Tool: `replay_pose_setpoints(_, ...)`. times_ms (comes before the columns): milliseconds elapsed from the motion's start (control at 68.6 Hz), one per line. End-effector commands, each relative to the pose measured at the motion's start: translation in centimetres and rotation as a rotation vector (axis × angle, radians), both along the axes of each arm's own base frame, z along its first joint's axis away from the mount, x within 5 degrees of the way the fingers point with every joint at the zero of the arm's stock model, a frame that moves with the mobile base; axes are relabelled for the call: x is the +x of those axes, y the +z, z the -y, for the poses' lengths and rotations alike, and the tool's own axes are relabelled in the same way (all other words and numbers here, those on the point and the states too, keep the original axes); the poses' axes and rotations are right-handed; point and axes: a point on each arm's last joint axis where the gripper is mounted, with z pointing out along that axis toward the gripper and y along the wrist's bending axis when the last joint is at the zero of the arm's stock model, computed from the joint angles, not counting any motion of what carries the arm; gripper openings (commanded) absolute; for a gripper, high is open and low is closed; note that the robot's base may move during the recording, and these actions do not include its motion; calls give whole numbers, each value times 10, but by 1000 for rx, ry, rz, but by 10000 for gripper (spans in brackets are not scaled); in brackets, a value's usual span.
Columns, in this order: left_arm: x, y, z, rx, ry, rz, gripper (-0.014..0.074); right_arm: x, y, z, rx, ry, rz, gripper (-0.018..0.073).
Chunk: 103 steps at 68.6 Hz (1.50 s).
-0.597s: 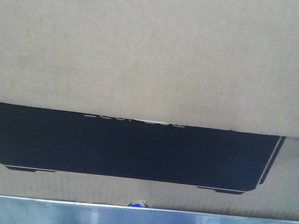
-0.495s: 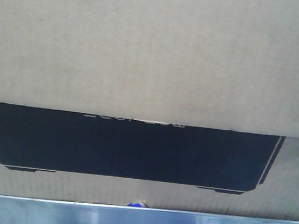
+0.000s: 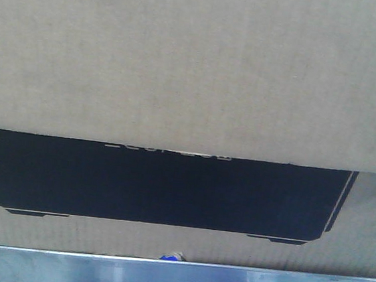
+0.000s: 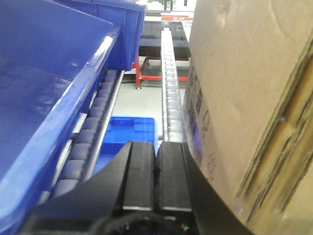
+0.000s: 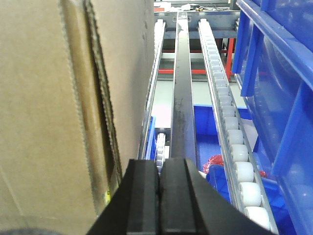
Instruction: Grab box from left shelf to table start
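The brown cardboard box (image 3: 195, 68) fills the front view, its black printed panel (image 3: 163, 187) facing me above the shelf's shiny front rail (image 3: 173, 281). In the left wrist view the box (image 4: 244, 98) stands right of my left gripper (image 4: 156, 149), which is shut and empty, its right side close to or against the box's side. In the right wrist view the box (image 5: 58, 98) stands left of my right gripper (image 5: 159, 169), also shut and empty, beside the box's side. White roller tracks (image 4: 171, 93) (image 5: 230, 142) run away under and beside the box.
Blue plastic bins flank the box: one at the left (image 4: 54, 88) and one at the right (image 5: 279, 83). A lower blue bin (image 4: 129, 134) shows beneath the rollers. A dark centre rail (image 5: 182, 98) runs between roller tracks. A red frame (image 4: 151, 68) stands behind the rack.
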Motion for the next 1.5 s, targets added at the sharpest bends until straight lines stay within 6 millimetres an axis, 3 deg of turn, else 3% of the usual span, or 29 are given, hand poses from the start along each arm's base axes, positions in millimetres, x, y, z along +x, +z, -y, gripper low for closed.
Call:
replay_pose_setpoints(0, -3, 14, -2, -88, 8, 147, -99, -1, 8, 1, 4, -10, 97, 58)
replay_pose_setpoints(219, -7, 35, -3, -109, 9, 229, -99, -1, 8, 1, 4, -10, 97, 58)
replay_pose_setpoints(554, -23, 110, 0, -33, -23, 146, -95, -1, 8, 1, 4, -10, 97, 58)
replay_pose_setpoints(830, -24, 158, 1, -1, -34, 99, -69, -1, 8, 1, 4, -10, 97, 58)
replay_pose_setpoints(961, -20, 171, 2, 5, -41, 45, 62, -1, 8, 1, 4, -10, 97, 58)
replay_pose_setpoints(1180, -8, 185, 5, 16, -64, -131, 388, -1, 8, 1, 4, -10, 97, 58)
replay_pose_setpoints(1486, 14, 227, 19, -7, -214, -341, 414, -1, 8, 1, 4, -10, 97, 58)
